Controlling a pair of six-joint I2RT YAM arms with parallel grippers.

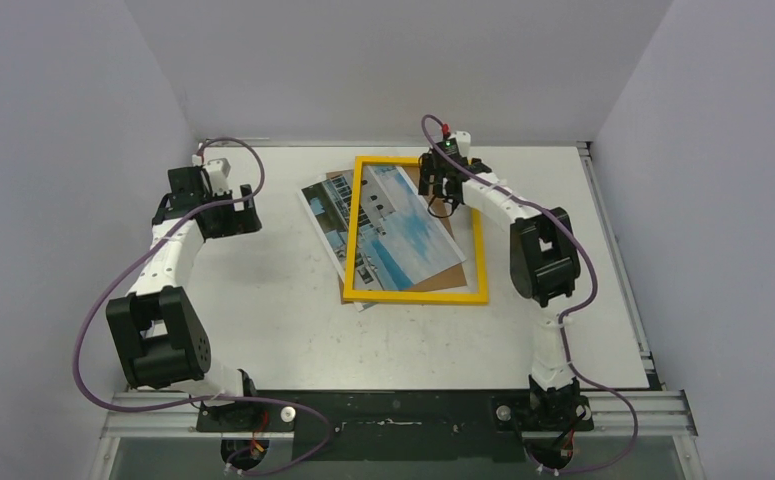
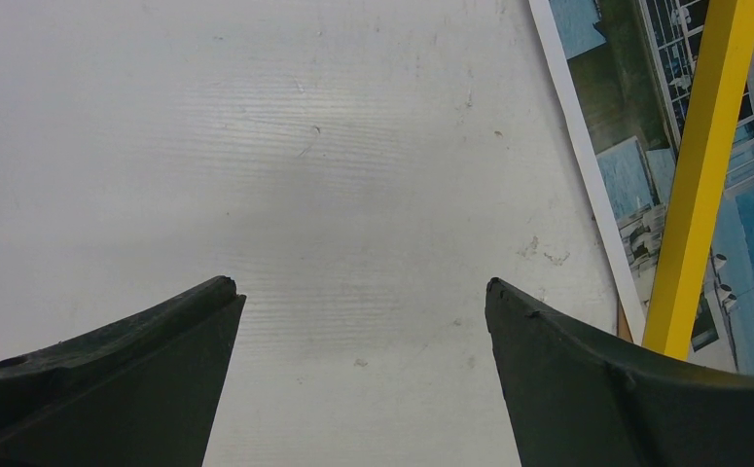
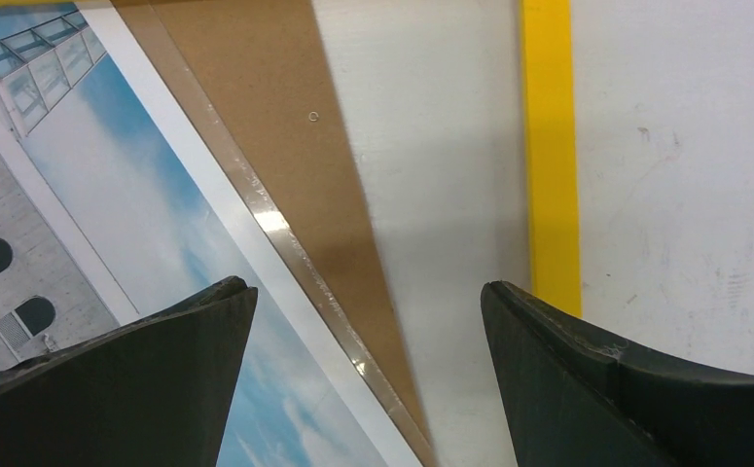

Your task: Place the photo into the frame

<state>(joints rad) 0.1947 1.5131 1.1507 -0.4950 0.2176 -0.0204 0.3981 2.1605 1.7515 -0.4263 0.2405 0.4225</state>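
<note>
top view. a yellow frame [image 1: 414,298] lies flat on the white table [image 1: 263,300], right of centre. the photo [image 1: 403,225], showing a building and blue sky, lies tilted across the opening and reaches out past the left bar. a brown panel [image 1: 450,268] shows beneath it. the right gripper [image 1: 441,190] hangs over the frame's upper right. the left arm [image 1: 168,255] stands well apart at centre left.

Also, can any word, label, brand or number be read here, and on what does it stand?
None can be read.
The large paper print of a white building and blue sky shows only its image, no caption.
The thin bright yellow rectangular frame, the brown fibreboard panel and the white table bear no writing.
</note>
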